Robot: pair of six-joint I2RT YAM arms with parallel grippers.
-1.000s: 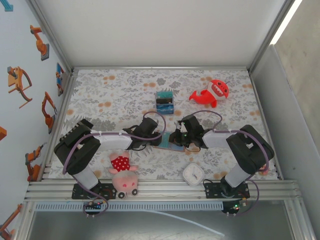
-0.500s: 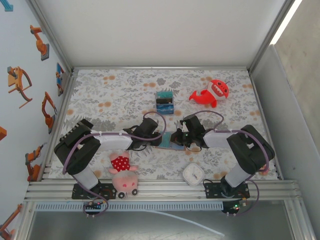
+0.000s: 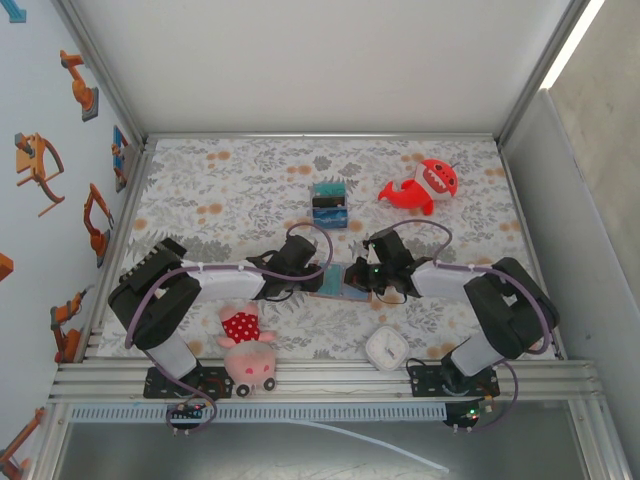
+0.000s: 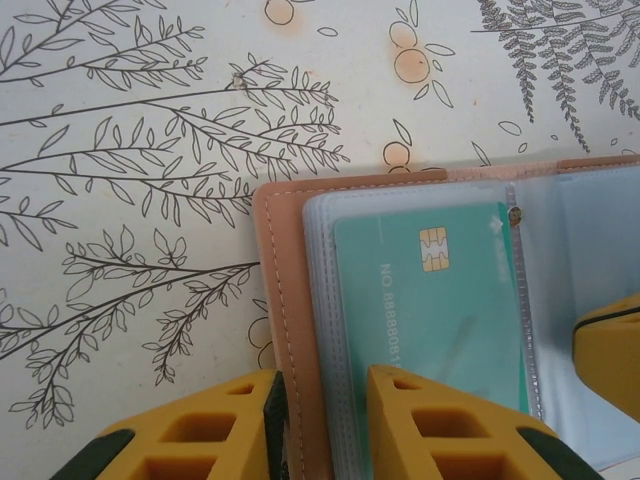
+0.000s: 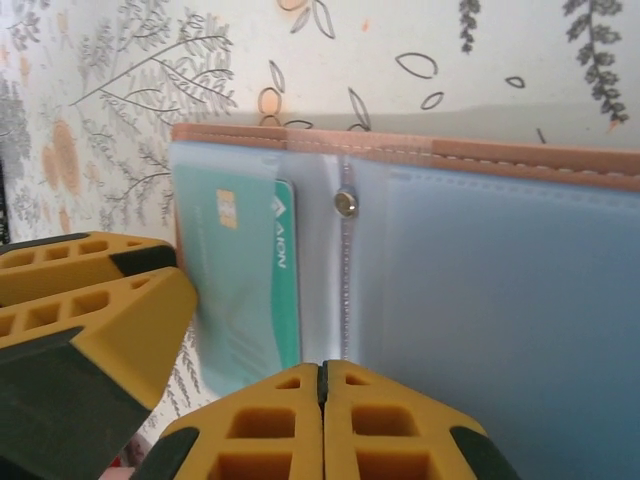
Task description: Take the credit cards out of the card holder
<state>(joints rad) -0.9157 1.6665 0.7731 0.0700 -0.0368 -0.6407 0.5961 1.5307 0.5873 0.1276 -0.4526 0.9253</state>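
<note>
**Tan leather holder (image 3: pixel 338 285) spread open, held at its left end**

In the top view the holder is seen as a small flat strip on the leaf-printed mat (image 3: pixel 240 190), lying between the two wrists. What it contains is too small to be read there.

The left wrist view brings out a stitched leather edge, clear sleeves and a teal card (image 4: pixel 430 290) with a gold chip, the card tucked inside a sleeve. The right wrist view adds a metal stud (image 5: pixel 345 203) on the holder's spine, with a pale blue sleeve leaf to the right of it.

The left gripper (image 4: pixel 318 425) is narrowly parted and the holder's left end is taken between its fingers. One finger is set outside the stitched edge, and the other lies on the sleeve over the card's near end.

The right gripper (image 5: pixel 322 420) is clenched, its fingers pressed flat together, with the tips at the sleeves just beside the spine. Whether a leaf is pinched there cannot be told.

Beyond the holder's far long edge only mat is met before a striped box (image 3: pixel 329 203), which is well apart. A red shark toy (image 3: pixel 425 185) is placed farther off, beyond the holder and to its right. A pink plush (image 3: pixel 245 350) lies on the holder's near left. A white timer (image 3: pixel 385 348) lies on its near right, near but not touching.
</note>
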